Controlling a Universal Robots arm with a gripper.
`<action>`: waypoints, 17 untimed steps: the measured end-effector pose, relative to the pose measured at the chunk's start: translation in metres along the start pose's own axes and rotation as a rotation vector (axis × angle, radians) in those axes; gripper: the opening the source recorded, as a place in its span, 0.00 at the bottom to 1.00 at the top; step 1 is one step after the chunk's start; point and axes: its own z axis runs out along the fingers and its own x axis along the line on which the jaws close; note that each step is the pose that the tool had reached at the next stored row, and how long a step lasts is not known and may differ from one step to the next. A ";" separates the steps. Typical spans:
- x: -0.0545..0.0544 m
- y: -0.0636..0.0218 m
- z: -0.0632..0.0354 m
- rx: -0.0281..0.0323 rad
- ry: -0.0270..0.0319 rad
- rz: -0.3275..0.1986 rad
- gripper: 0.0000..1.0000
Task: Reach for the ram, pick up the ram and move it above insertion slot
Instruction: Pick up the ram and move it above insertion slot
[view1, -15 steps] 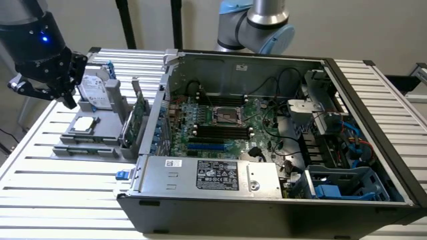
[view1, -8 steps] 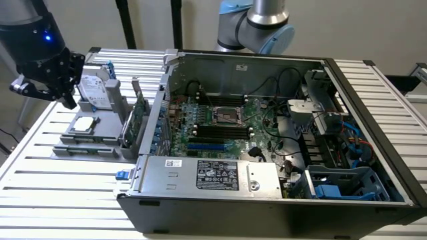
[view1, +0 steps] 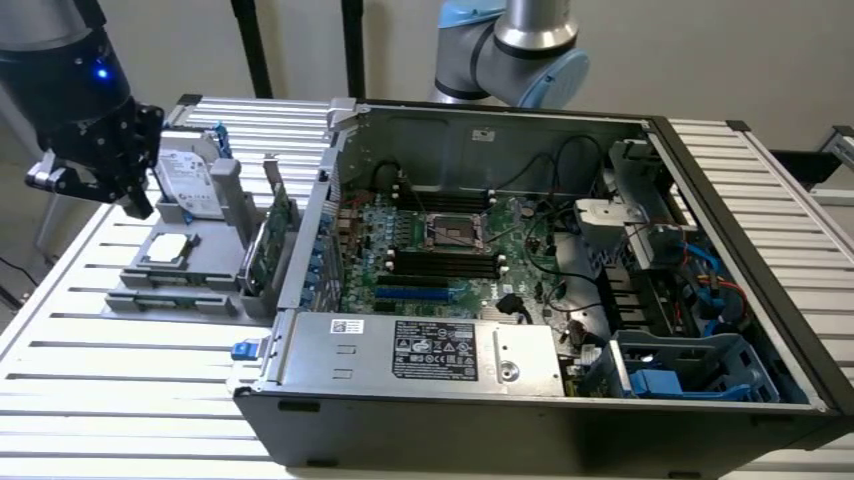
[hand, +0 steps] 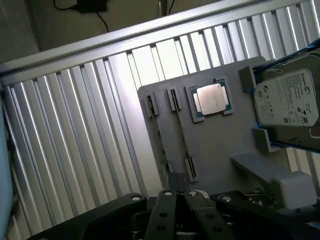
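The gripper (view1: 114, 195) is black, with a small blue light on its body, and it hangs over the near end of a grey plastic holder (view1: 140, 275) at the exterior view's left. In the wrist view its two fingers (hand: 167, 210) are pressed together and pinch nothing.

The ram (hand: 181, 135) stands on its edge in a narrow slot of the holder, just beside the processor (hand: 212, 98). From above it shows as a thin dark line between two small clips. The gripper does not touch it.

The processor is a square chip with a matte silver lid and lies flat in a shallow pocket. The hard drive (hand: 285, 97) is silver, with a white label whose print is too small to read. It leans in a bracket with blue edges. A green expansion card (view1: 274, 240) stands upright at the holder's side nearest to the case.

The holder lies on a table (view1: 120, 370) of ribbed aluminium profiles. Next to it is an open dark computer case (view1: 427, 430) with a green motherboard (view1: 514, 215) and long black slots. Its metal power supply (view1: 427, 350) carries a black label with white print that cannot be read.
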 end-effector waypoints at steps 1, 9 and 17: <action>0.000 0.0000 0.0000 -0.0001 0.0007 -0.018 0.11; 0.000 -0.0001 0.0009 0.0002 0.0064 -0.164 0.11; 0.000 -0.0001 0.0022 0.0021 0.0107 -0.292 0.11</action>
